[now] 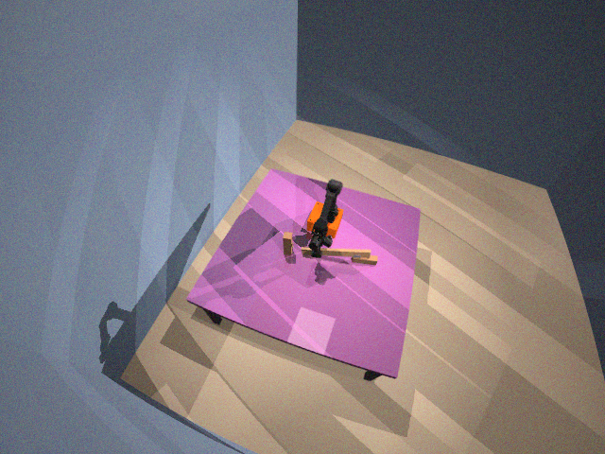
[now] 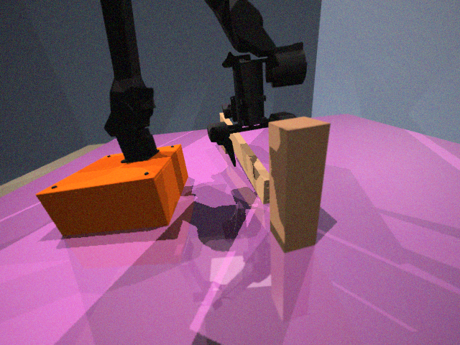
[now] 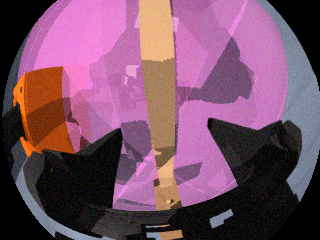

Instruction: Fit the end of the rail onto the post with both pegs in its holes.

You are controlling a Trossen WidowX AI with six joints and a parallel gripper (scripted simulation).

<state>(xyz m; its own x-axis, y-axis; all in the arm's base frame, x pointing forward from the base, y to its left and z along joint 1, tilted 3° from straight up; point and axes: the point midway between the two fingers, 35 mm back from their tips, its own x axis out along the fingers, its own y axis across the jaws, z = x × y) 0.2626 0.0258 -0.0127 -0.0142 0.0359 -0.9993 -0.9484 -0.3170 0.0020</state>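
Note:
The long wooden rail has its far end at the low footboard block; the bracket fit is too small to tell. Its near end is low by the table, behind the upright post with a gap between them. The pegs face the rail and are barely visible in the wrist view. My gripper is open, pointing down over the rail's near part, one finger on each side. Neither finger visibly touches the rail. The post hides one finger in the exterior view.
The orange arm base stands beside the rail, on the left in the wrist view. The purple table carries everything, with shadows across it. A pale square patch lies near one table edge.

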